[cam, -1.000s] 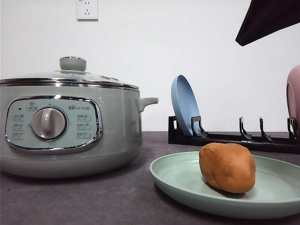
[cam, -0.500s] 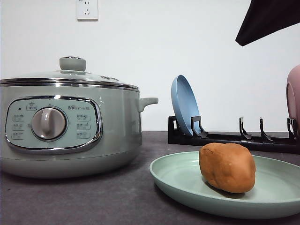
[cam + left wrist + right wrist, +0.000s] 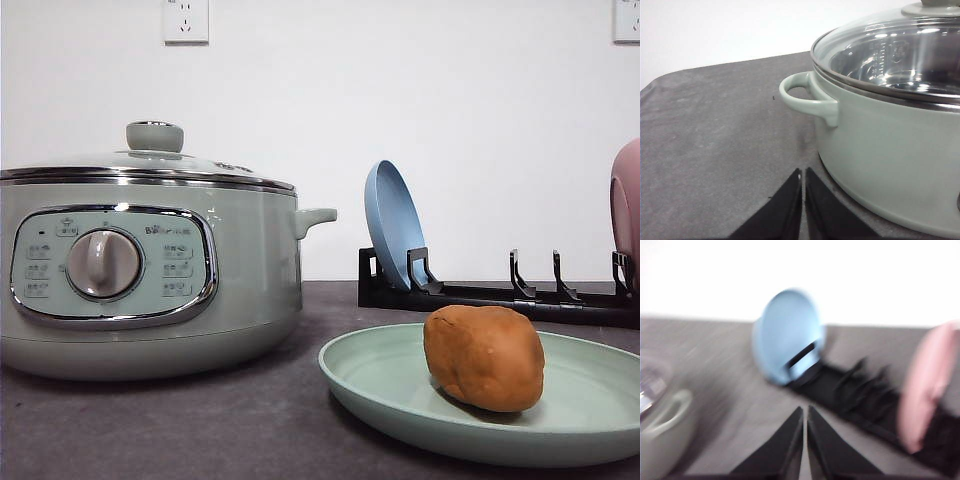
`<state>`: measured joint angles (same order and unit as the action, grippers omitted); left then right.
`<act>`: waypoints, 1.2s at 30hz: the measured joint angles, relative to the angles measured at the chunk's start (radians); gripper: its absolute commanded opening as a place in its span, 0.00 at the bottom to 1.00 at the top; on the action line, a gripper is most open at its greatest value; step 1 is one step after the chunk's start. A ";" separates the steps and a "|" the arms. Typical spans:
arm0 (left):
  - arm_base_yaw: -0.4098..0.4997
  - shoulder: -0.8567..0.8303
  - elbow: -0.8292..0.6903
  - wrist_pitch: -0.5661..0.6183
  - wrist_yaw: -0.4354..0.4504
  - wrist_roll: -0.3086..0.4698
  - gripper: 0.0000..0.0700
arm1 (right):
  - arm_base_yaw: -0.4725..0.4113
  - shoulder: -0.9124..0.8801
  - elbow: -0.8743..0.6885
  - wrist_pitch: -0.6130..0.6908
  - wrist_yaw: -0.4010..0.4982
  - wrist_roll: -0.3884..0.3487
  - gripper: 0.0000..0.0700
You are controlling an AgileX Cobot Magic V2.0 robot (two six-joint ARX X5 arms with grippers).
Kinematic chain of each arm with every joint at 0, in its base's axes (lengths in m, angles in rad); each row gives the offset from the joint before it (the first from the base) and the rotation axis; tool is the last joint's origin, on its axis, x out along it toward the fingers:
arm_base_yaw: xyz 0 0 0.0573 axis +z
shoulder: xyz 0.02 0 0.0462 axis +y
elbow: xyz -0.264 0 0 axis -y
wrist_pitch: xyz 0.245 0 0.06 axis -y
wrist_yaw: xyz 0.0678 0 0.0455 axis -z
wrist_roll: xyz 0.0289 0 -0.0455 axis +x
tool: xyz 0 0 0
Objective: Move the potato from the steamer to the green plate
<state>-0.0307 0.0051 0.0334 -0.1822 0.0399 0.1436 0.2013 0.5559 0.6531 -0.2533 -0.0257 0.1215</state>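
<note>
Potato (image 3: 484,357) sits on the green plate (image 3: 380,380), right of the steamer (image 3: 150,270), so the transfer looks done. Leftmost, the steamer stands lidded, presumably put back once emptied; through the glass the pot looks bare. Behind the plate a rack (image 3: 500,297) holds a blue plate (image 3: 392,224) upright, with a pink dish (image 3: 627,215) at its far end. The left gripper (image 3: 803,181) hangs low beside the steamer's handle (image 3: 807,97), jaws pressed together, holding nothing. The right gripper (image 3: 805,418), blurred, points toward the rack, likewise closed and empty.
</note>
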 measured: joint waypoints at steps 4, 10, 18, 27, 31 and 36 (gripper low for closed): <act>0.000 0.000 0.000 0.000 0.000 0.000 0.00 | -0.115 -0.124 -0.142 0.112 -0.026 -0.014 0.00; 0.000 0.000 0.000 0.000 0.000 0.000 0.00 | -0.194 -0.308 -0.342 0.220 -0.027 -0.021 0.00; 0.000 0.000 0.000 0.000 0.000 0.000 0.00 | -0.202 -0.481 -0.510 0.222 -0.028 -0.023 0.00; 0.000 0.000 0.000 0.000 0.000 0.000 0.00 | -0.202 -0.550 -0.637 0.205 -0.028 -0.028 0.00; 0.000 0.000 0.000 0.000 0.000 0.000 0.00 | -0.202 -0.550 -0.637 0.151 -0.030 -0.028 0.00; 0.000 0.000 0.000 0.000 0.000 0.000 0.00 | -0.202 -0.549 -0.637 0.084 -0.029 -0.028 0.00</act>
<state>-0.0307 0.0051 0.0334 -0.1822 0.0399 0.1436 -0.0002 0.0067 0.0166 -0.1698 -0.0547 0.0937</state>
